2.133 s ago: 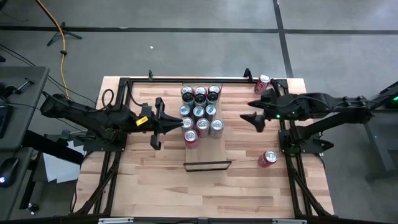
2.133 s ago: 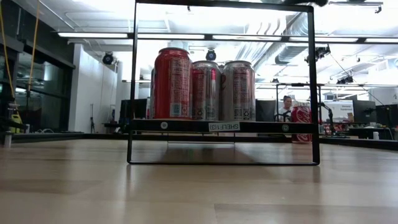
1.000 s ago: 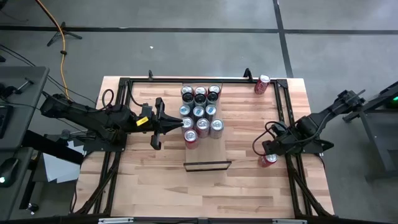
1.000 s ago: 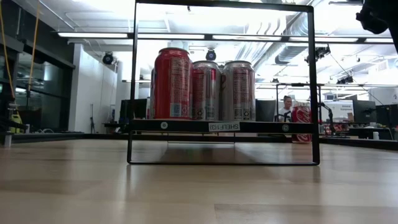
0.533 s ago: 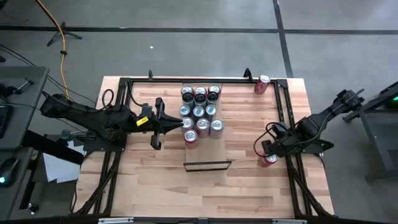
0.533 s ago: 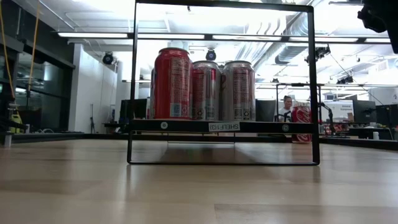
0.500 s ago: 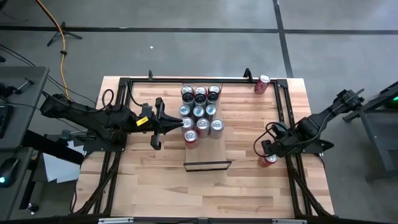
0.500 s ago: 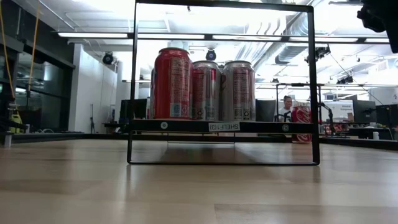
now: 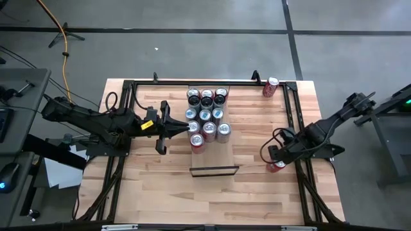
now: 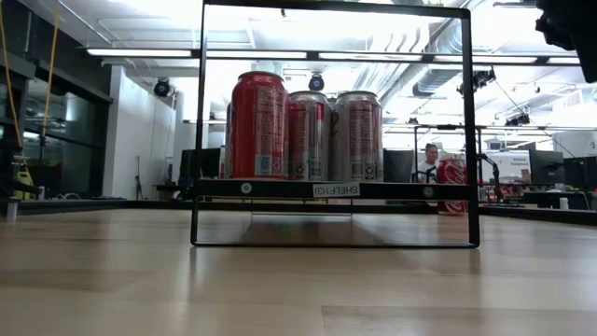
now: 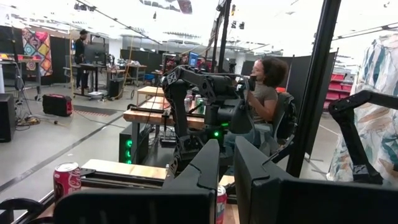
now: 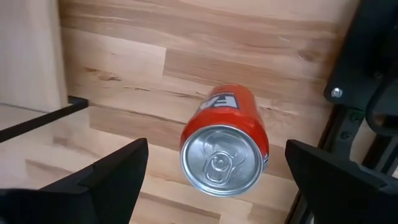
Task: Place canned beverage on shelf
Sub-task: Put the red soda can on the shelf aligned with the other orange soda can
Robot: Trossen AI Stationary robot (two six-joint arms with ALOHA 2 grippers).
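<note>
A red canned beverage (image 12: 222, 155) stands upright on the tabletop near the right edge (image 9: 276, 166). My right gripper (image 12: 214, 155) hangs above it, pointing down and open, with one finger on either side of the can and clear of it (image 9: 273, 156). The shelf (image 9: 215, 154) is a pale board with black end rails in the table's middle. Several red and silver cans (image 9: 205, 115) stand on its far part (image 10: 308, 131). My left gripper (image 9: 183, 128) is shut and held level just left of those cans.
Another red can (image 9: 271, 86) stands at the far right corner, and the left wrist view shows it too (image 11: 66, 180). Black frame bars (image 9: 292, 122) run along the table's left and right sides. A seated person (image 11: 264, 93) is beyond the table.
About two seconds ago my right gripper was farther back, near the far right. It has since swung toward the near edge and come down over the red can. Over the last second it has stayed there, still open.
</note>
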